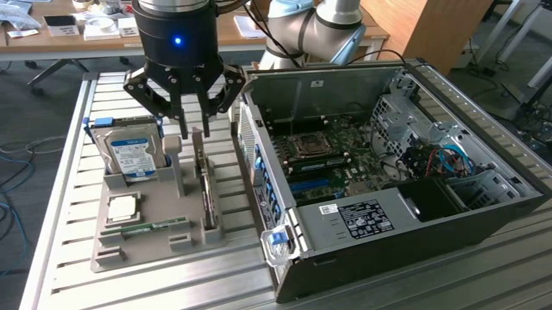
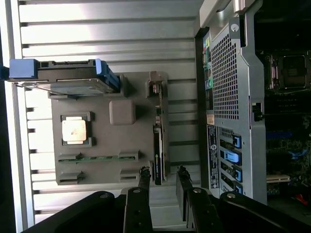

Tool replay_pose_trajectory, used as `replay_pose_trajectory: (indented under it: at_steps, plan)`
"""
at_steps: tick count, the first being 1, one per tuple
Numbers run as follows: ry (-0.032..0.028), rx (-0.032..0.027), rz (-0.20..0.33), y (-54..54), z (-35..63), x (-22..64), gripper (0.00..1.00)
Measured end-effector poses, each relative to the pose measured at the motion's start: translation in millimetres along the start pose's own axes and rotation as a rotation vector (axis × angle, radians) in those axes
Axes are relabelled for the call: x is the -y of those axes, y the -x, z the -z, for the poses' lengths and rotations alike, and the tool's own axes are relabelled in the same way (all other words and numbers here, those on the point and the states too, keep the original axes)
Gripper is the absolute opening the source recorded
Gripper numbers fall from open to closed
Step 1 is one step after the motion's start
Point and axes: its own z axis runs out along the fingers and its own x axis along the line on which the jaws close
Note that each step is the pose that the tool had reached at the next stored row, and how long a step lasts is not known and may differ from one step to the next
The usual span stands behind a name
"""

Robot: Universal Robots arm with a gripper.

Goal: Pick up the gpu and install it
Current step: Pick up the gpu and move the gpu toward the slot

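The gpu (image 1: 205, 184) stands on edge in a slot of the grey parts tray (image 1: 142, 252), a thin green card with a dark block along one side. My gripper (image 1: 191, 121) hangs well above it, fingers apart and pointing down. In the wrist view the gpu (image 2: 159, 131) runs lengthwise toward the gripper (image 2: 163, 180), and its near end lies in line with the gap between the two black fingers (image 2: 144, 183). No contact with the card shows. The jaws are open and hold nothing.
The tray also holds a hard drive (image 1: 131, 155) with a blue-white label, a CPU (image 1: 123, 206), a RAM stick (image 1: 147, 227) and a pale upright post (image 1: 172, 152). The open computer case (image 1: 405, 213) stands close on the exterior view's right, its motherboard (image 1: 332, 152) exposed.
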Motion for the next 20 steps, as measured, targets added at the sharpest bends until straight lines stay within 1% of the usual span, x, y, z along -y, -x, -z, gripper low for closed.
replay_pose_trajectory:
  at_steps: [4,9,20]
  plan:
    - [0.0000,0.0000,0.000,0.0,-0.3,1.2,0.36]
    - [-0.0002,-0.0001,0.000,0.0,-4.3,1.5,0.36]
    - [-0.0002,0.0000,0.000,-0.1,-6.2,1.6,0.36]
